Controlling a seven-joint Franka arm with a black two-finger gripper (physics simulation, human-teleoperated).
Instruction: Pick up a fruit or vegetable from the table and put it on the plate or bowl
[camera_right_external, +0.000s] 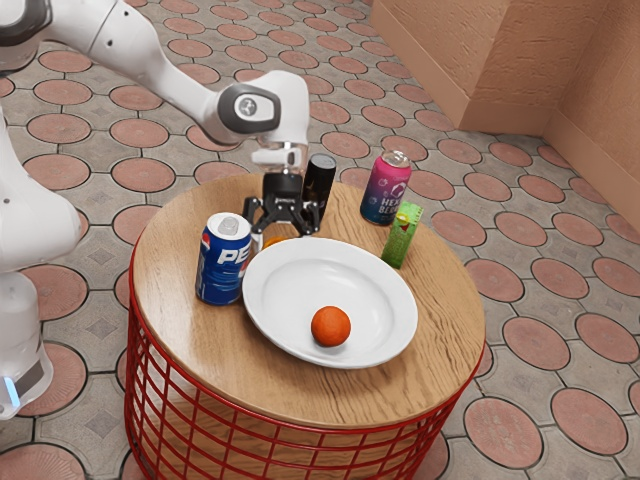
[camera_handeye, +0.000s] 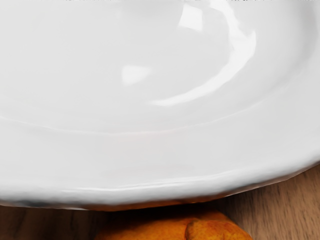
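A white plate (camera_right_external: 375, 310) lies on the round wooden table (camera_right_external: 200, 340), with an orange ball-like fruit (camera_right_external: 330, 326) resting on its near part. Behind the plate's far rim a second orange piece of produce (camera_right_external: 271, 241) lies on the table, mostly hidden by the rim. My black gripper (camera_right_external: 283, 228) hangs just above it, pointing down, open, with its fingers spread to either side. In the wrist view the plate (camera_handeye: 150, 100) spreads wide just beyond the hand, and the orange produce (camera_handeye: 170, 229) lies directly under the hand at the rim's edge.
A blue Pepsi can (camera_right_external: 221, 258) stands close to the gripper on the exterior view's left. A black can (camera_right_external: 319, 184), a pink can (camera_right_external: 385, 188) and a green carton (camera_right_external: 401, 235) stand behind and to the right. The table edge runs close behind the cans.
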